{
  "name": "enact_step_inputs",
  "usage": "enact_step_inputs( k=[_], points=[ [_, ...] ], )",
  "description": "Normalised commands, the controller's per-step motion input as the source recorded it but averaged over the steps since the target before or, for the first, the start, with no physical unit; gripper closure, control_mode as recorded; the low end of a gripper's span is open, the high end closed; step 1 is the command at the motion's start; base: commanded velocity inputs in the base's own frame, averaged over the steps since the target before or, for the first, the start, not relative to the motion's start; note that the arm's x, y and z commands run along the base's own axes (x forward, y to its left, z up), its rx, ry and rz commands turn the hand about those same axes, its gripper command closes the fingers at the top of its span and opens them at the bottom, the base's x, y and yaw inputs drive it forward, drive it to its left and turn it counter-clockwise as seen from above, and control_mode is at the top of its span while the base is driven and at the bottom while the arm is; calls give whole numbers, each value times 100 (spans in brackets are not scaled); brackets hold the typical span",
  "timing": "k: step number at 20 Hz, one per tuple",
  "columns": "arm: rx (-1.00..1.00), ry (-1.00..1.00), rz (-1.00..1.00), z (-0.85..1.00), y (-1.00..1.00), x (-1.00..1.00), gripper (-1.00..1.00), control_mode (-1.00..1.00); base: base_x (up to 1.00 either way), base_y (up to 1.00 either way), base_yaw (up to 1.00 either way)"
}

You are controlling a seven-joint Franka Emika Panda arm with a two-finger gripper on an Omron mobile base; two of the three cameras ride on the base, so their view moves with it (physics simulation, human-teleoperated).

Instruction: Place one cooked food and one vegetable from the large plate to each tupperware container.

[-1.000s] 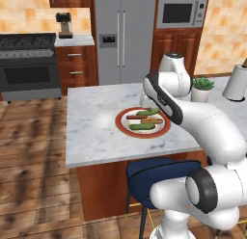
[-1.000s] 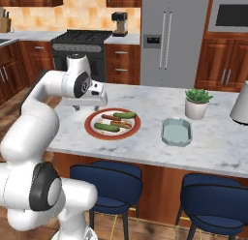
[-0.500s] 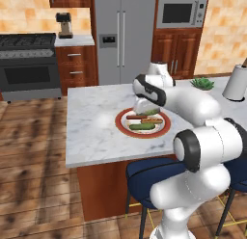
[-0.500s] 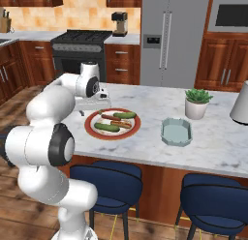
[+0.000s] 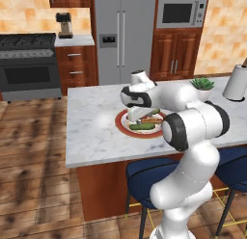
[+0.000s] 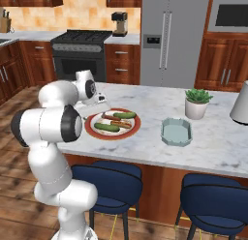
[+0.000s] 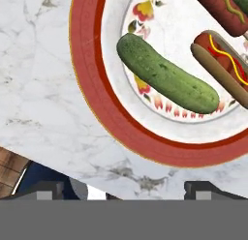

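Observation:
The large plate (image 7: 91, 91), red-rimmed, lies on the marble island (image 6: 213, 142). It holds two cucumbers, a plain sausage (image 7: 219, 10) and a sausage in a bun (image 7: 224, 66). One cucumber (image 7: 167, 74) lies nearest the hand; the other (image 6: 125, 115) lies at the far side. My gripper (image 6: 94, 107) hovers open just above the plate's left rim, its fingertips (image 7: 48, 189) wide apart and holding nothing. It is also seen over the plate (image 5: 120, 123) as the gripper (image 5: 136, 118). The pale teal tub (image 6: 176, 131) stands empty to the plate's right.
A potted plant (image 6: 197, 101) and a paper-towel roll (image 5: 235, 84) stand at the island's far right. Blue stools (image 6: 109, 183) sit under the near edge. Stove (image 6: 80, 52) and fridge (image 6: 167, 38) line the back wall.
The hand has swung left and down from above the plate's far side to just over its left rim. Plate, food and tub have not moved.

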Motion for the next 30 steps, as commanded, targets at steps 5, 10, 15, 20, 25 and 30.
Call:
enact_step_inputs(
  k=[5, 10, 15, 20, 25, 30],
  points=[
    [3, 3, 12, -10, -2, 28, -100, -100, 0, 0, 0],
    [8, 0, 12, -42, -8, 54, -100, -100, 0, 0, 0],
    [9, 7, 10, -39, -6, 58, -100, -100, 0, 0, 0],
    [6, 3, 11, -29, 0, 39, -100, -100, 0, 0, 0],
    [0, 0, 28, -26, 0, 30, -100, -100, 0, 0, 0],
    [0, 0, 16, -21, 0, -17, -100, -100, 0, 0, 0]
  ],
)
